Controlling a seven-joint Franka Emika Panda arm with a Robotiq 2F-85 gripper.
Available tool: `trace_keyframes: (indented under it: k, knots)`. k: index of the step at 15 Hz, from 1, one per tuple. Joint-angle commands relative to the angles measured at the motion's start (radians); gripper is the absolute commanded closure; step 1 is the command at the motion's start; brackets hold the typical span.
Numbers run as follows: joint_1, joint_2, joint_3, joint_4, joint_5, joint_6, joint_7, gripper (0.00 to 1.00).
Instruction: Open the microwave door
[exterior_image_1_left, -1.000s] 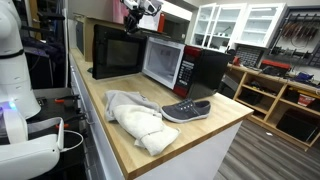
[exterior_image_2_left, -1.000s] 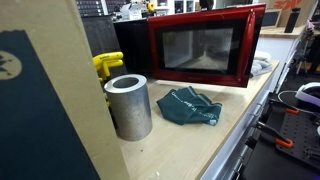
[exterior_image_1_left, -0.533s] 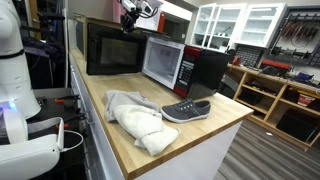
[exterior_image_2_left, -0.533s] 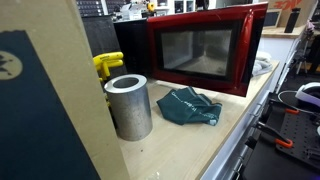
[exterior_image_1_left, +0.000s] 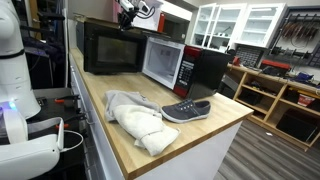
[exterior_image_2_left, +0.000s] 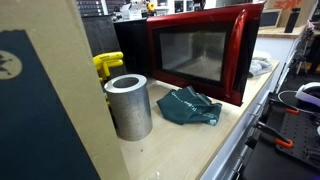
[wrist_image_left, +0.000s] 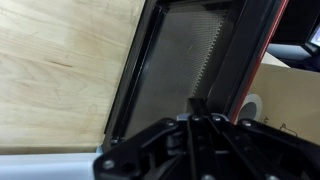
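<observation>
The microwave (exterior_image_1_left: 195, 68) stands at the back of the wooden counter, black-cased, its pale interior exposed. Its door (exterior_image_1_left: 112, 50) is swung wide open, black inner face showing in an exterior view. The red-framed outer face with dark glass (exterior_image_2_left: 200, 52) shows in an exterior view. My gripper (exterior_image_1_left: 128, 14) is above the door's top edge. In the wrist view the fingers (wrist_image_left: 205, 108) are together, shut, just over the door's meshed window (wrist_image_left: 190, 55). Whether they touch the door I cannot tell.
A grey shoe (exterior_image_1_left: 186, 110) and a white cloth (exterior_image_1_left: 135, 118) lie on the counter in front of the microwave. A metal cylinder (exterior_image_2_left: 128, 105), a teal cloth (exterior_image_2_left: 190, 107) and a yellow object (exterior_image_2_left: 108, 64) sit beside the door. A tall dark panel (exterior_image_2_left: 40, 100) stands nearby.
The door has swung further open, away from the oven's front. My gripper has moved along with its top edge.
</observation>
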Motion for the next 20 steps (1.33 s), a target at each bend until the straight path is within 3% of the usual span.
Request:
trace_keyframes:
  k: [1,6,12,16,20]
  knots:
    - [-0.003,-0.015,-0.002,-0.005,0.031,-0.016,-0.036,1.0]
    - [-0.002,-0.012,-0.002,-0.004,0.034,-0.015,-0.061,1.0]
    - [-0.042,-0.002,-0.018,0.008,-0.187,0.038,-0.068,1.0]
    - [-0.083,0.025,-0.05,0.008,-0.325,0.138,-0.077,1.0]
    - [-0.111,0.092,-0.068,0.009,-0.423,0.309,-0.05,1.0]
